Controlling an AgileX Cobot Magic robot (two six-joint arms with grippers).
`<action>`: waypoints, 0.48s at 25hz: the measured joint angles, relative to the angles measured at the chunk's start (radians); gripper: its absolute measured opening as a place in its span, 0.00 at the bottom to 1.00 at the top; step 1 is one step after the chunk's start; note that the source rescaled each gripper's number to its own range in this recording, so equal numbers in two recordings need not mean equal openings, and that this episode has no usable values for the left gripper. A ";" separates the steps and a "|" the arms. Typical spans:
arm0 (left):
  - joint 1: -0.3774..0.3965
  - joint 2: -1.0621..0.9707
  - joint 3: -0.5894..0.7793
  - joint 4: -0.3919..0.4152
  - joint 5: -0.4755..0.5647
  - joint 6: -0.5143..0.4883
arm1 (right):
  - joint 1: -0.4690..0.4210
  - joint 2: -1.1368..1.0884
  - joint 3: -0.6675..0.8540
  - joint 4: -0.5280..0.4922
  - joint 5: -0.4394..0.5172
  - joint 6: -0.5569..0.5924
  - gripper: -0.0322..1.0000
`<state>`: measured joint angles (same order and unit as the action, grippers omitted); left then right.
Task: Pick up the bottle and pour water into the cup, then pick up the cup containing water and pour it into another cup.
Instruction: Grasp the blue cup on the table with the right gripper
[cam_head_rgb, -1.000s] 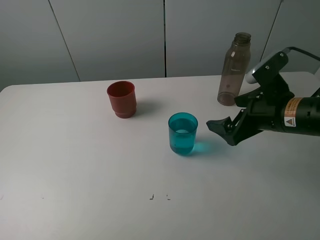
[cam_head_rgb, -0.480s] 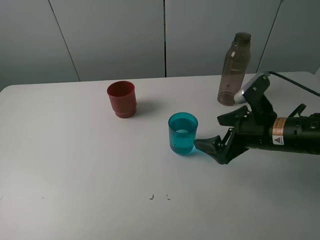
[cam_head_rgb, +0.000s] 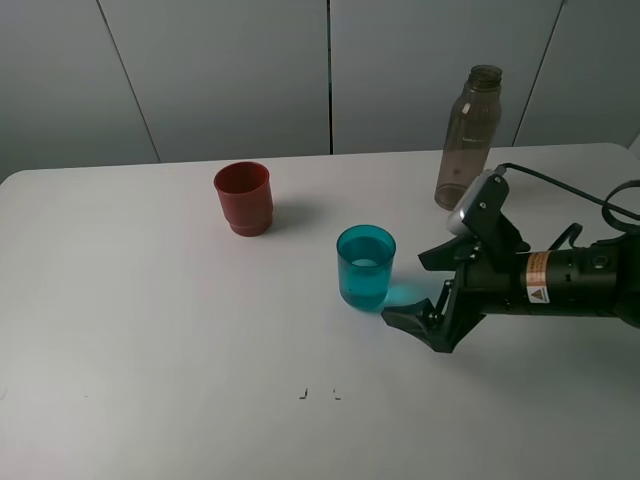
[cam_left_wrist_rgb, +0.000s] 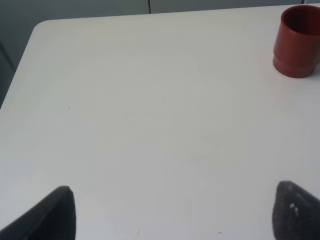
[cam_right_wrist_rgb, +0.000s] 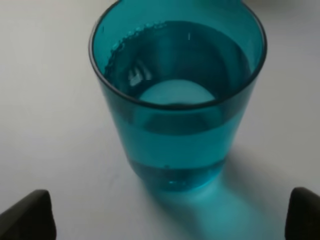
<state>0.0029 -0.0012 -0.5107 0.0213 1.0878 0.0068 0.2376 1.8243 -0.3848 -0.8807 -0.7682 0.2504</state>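
The teal cup (cam_head_rgb: 366, 266) stands upright mid-table with water in its lower part. My right gripper (cam_head_rgb: 424, 290) is open, low over the table just right of the cup, and does not touch it. The right wrist view shows the cup (cam_right_wrist_rgb: 177, 100) close up, just ahead of the two open fingertips of the right gripper (cam_right_wrist_rgb: 165, 220). The red cup (cam_head_rgb: 243, 198) stands upright to the back left, and also shows in the left wrist view (cam_left_wrist_rgb: 299, 41). The smoky bottle (cam_head_rgb: 468, 140) stands uncapped at the back right. My left gripper (cam_left_wrist_rgb: 175, 220) is open and empty.
The white table (cam_head_rgb: 150, 330) ends at a grey panel wall behind. A black cable (cam_head_rgb: 570, 190) arcs over the right arm near the bottle. Small dark marks (cam_head_rgb: 318, 394) lie on the table near the front.
My right gripper has moved left and down, from beside the bottle to close beside the teal cup, staying open. The cups and bottle have not moved.
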 joint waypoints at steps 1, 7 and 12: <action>0.000 0.000 0.000 0.000 0.000 0.000 | 0.000 0.005 -0.008 -0.001 0.000 0.000 1.00; 0.000 0.000 0.000 0.000 0.000 0.000 | 0.000 0.013 -0.057 -0.022 -0.002 -0.002 1.00; 0.000 0.000 0.000 0.000 0.000 0.000 | 0.000 0.013 -0.065 -0.024 -0.002 -0.002 1.00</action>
<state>0.0029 -0.0012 -0.5107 0.0213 1.0878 0.0068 0.2376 1.8376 -0.4495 -0.9048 -0.7705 0.2484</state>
